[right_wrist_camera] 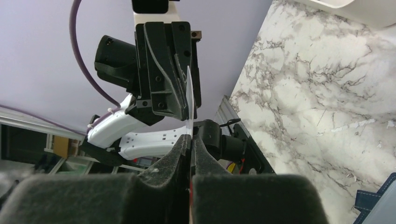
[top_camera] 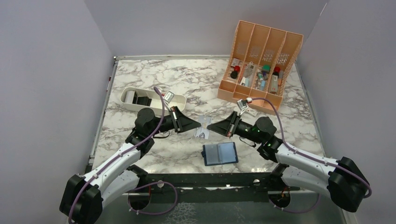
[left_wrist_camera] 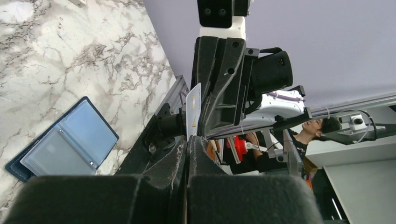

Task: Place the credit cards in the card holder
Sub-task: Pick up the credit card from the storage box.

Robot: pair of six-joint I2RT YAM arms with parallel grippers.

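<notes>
Pinching 1 credit card between left tool and right tool, both seemingly closed on it. Held just beyond the open card holder, off its far-left corner, with that holder nearer the right arm.

Credit card end hidden inside the left hand; card holder cropped at the right wrist view's corner.

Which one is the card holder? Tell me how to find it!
Find the marble table, then its near edge, around the middle. The card holder lies there open and flat. It is dark navy with pale pockets, unlike the white tray and orange organizer farther back.
</notes>
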